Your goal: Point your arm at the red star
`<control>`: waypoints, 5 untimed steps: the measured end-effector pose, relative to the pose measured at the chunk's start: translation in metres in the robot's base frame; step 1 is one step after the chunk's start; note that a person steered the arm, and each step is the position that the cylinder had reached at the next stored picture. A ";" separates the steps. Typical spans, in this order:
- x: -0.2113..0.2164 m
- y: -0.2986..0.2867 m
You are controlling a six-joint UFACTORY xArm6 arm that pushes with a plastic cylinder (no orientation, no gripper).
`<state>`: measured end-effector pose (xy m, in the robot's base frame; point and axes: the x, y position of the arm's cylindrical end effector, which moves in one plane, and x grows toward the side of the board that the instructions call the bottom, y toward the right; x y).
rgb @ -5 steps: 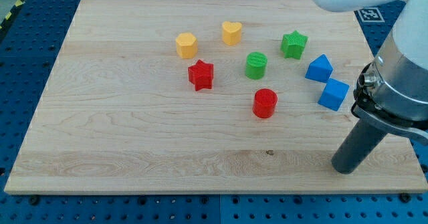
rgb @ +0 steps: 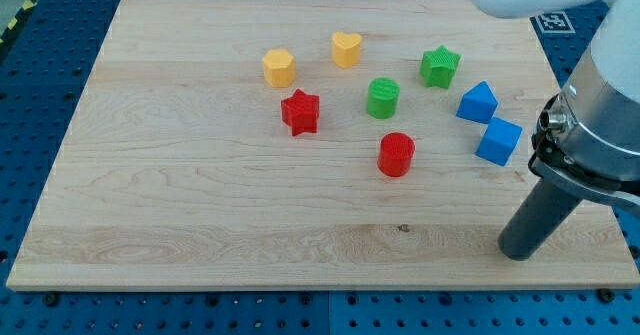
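The red star (rgb: 300, 112) lies on the wooden board (rgb: 180, 195), a little left of centre. My tip (rgb: 519, 254) rests on the board near the view's bottom right corner, far to the right of and below the red star. The nearest block to my tip is a blue cube (rgb: 498, 141), above it. The rod rises to the right into the arm's grey body.
A yellow hexagon (rgb: 279, 67), a yellow heart (rgb: 346, 49), a green cylinder (rgb: 383, 98), a green star (rgb: 439, 66), a red cylinder (rgb: 396, 154) and a second blue block (rgb: 477, 102) lie across the upper middle and right. The board's right edge is close to my tip.
My tip has shifted very slightly to the right. No block has moved.
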<state>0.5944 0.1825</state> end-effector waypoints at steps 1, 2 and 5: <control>0.000 0.000; 0.000 0.000; -0.008 0.006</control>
<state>0.5865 0.1882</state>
